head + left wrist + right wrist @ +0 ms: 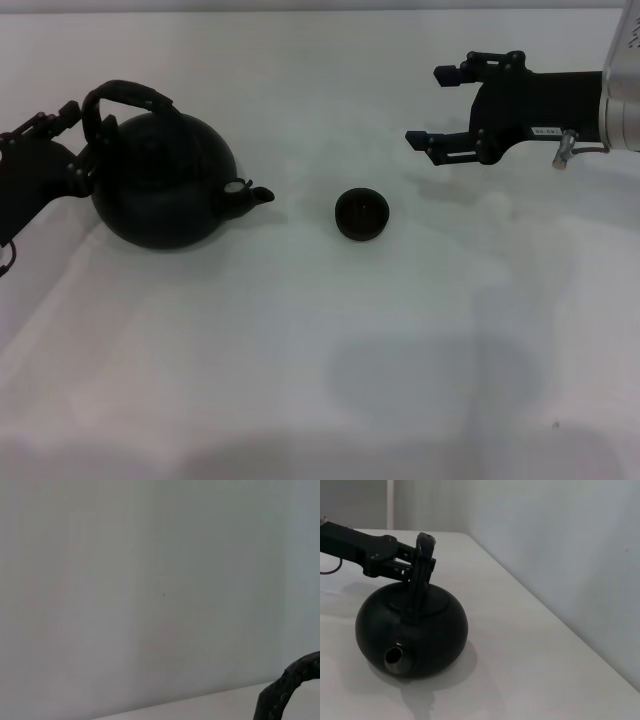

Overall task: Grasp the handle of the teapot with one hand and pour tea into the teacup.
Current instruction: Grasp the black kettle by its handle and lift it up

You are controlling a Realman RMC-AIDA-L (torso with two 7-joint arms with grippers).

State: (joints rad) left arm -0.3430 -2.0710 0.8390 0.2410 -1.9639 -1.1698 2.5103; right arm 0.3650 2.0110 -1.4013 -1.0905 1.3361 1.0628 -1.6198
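The black teapot (165,185) sits on the white table at the left, its spout (255,196) pointing right toward the teacup (362,214). The arched handle (128,97) rises over the lid. My left gripper (78,135) is at the handle's left end, touching or nearly touching it; the right wrist view shows that gripper (412,562) against the edge-on handle (423,550) above the teapot (412,630). A piece of the handle (287,690) shows in the left wrist view. My right gripper (430,106) hovers open and empty at the back right, beyond the teacup.
The white table (320,360) spreads in front of the teapot and teacup. A pale wall (560,555) runs along the table's far edge, close behind the teapot.
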